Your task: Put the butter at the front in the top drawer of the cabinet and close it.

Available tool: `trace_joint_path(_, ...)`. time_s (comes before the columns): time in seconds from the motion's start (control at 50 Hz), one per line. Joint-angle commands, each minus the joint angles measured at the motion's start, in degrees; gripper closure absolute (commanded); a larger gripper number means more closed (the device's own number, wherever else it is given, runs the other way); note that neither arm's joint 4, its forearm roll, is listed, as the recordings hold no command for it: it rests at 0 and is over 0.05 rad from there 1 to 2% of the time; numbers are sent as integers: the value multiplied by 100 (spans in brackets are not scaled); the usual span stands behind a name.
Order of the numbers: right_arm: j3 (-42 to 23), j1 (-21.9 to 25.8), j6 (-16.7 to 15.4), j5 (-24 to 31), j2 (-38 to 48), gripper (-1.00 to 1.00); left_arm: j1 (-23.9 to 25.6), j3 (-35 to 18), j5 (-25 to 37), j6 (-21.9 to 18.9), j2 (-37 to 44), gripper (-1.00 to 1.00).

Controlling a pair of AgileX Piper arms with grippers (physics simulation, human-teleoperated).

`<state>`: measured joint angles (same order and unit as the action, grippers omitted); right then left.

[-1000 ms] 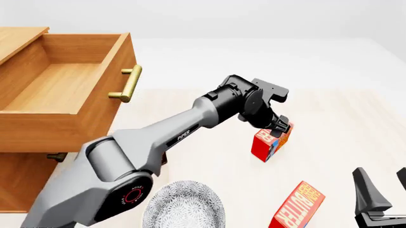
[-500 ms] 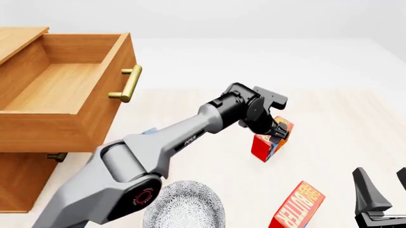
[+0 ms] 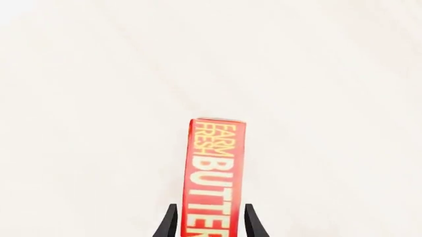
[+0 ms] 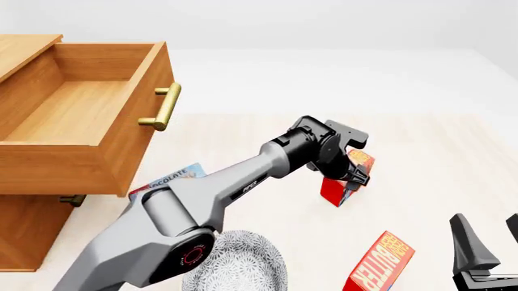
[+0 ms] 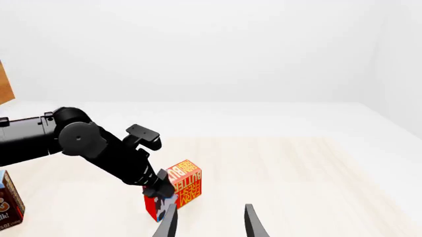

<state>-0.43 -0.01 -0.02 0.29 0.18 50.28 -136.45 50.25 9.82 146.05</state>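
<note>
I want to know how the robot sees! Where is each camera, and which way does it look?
Front view: above and behind the arms, looking forward and down at the open top drawer; shows the left arm and left pincer.
Left wrist view: behind the left pincer, looking along the butter.
Right wrist view: behind the right pincer, facing the left arm.
All three share that butter.

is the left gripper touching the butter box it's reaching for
Cannot tell. In the left wrist view the left gripper brackets the butter, fingers close on either side, but contact isn't plain. In the front view the wrist hides it.
</note>
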Motion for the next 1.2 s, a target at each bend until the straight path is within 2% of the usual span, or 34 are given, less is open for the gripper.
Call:
trace_joint_path(0.02, 9, 2, 1, -10, 1, -100, 51, 2, -54, 78, 89, -100)
trace_joint_path(0.28, 9, 1, 1, -10, 1, -100, 53, -469, 142, 151, 500, -100)
trace_joint_path(0.48, 9, 0, 0, -9, 1, -100, 50, -1282, 559, 171, 995, -100)
trace_joint_path(0.6, 9, 0, 0, -10, 0, -100, 56, -1132, 462, 211, 936, -100)
trace_joint_path(0.62, 9, 0, 0, -10, 0, -100, 49, -1138, 482, 215, 949, 100)
trace_joint_path(0.66, 9, 0, -2, -10, 0, -100, 59, -1136, 503, 199, 956, 100)
trace_joint_path(0.7, 9, 0, 0, -10, 0, -100, 68, -894, 377, 211, 803, 100)
trace_joint_path(0.94, 9, 0, 0, -9, 1, -100, -20, -267, 181, 83, 122, 100)
trace_joint_path(1.06, 9, 0, 0, -10, 0, -100, -2, 213, -16, 110, -333, 100)
trace_joint_path(1.2, 9, 0, 0, -9, 1, -100, -48, 473, -26, 56, -622, 100)
